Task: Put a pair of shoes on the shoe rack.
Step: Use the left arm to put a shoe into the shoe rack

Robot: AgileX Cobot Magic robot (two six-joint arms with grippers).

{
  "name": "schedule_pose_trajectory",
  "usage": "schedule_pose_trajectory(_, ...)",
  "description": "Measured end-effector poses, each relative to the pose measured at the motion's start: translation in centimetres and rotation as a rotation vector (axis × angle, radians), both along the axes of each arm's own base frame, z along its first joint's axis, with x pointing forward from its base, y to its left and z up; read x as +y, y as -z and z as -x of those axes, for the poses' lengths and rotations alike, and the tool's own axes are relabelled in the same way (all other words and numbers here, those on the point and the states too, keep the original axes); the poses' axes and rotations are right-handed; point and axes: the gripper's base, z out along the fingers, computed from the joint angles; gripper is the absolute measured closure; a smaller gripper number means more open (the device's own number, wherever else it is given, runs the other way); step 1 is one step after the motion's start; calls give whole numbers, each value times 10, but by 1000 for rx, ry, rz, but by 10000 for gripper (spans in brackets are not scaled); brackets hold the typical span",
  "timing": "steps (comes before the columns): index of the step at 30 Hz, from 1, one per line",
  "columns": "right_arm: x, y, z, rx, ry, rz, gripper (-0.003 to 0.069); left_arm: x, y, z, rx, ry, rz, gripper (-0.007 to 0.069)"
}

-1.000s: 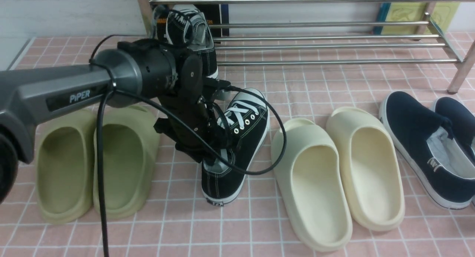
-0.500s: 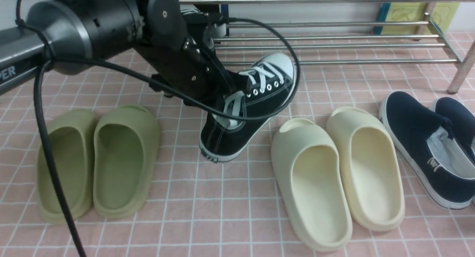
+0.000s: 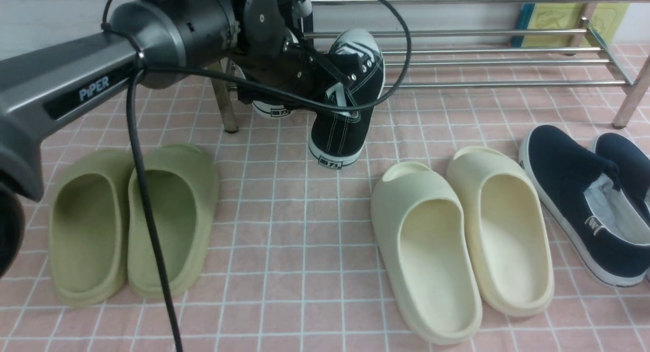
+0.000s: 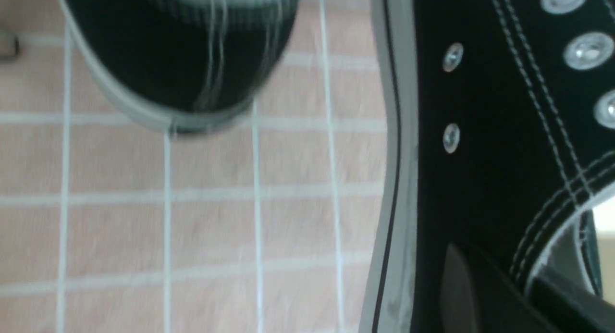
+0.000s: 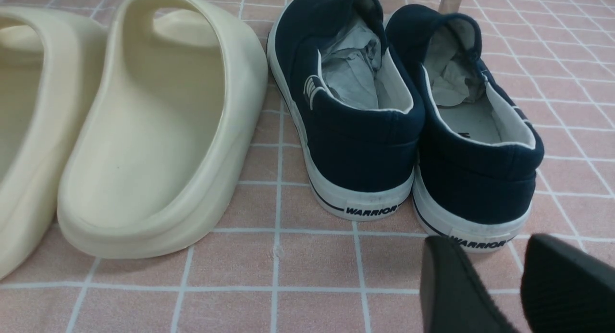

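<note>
free: rack bars right of held sneaker | blocked: rack's left end, second sneaker | floor: gap between green slides and cream slides

It looks like a home entryway, perhaps a staged one. A silver shoe rack stands by a white wall, with green slides, cream slides and navy slip-ons paired on pink checked flooring.

black canvas sneaker w/ white rubber sole; shiny metal rack; matt foam slides.
</note>
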Motion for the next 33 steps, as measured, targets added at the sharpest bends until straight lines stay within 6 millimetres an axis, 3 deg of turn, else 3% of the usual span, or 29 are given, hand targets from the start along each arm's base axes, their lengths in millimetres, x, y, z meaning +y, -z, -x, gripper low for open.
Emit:
schedule_pose_trajectory(10,0,0,0,0,0,0,419,30,8,-39,5,-188,62,612)
schedule_pose_trajectory(20,0,0,0,0,0,0,419,36,-8,-43,-4,-197,23,611)
schedule_pose_trajectory(33,0,0,0,0,0,0,419,27,4,-62,-110,-208,138,602)
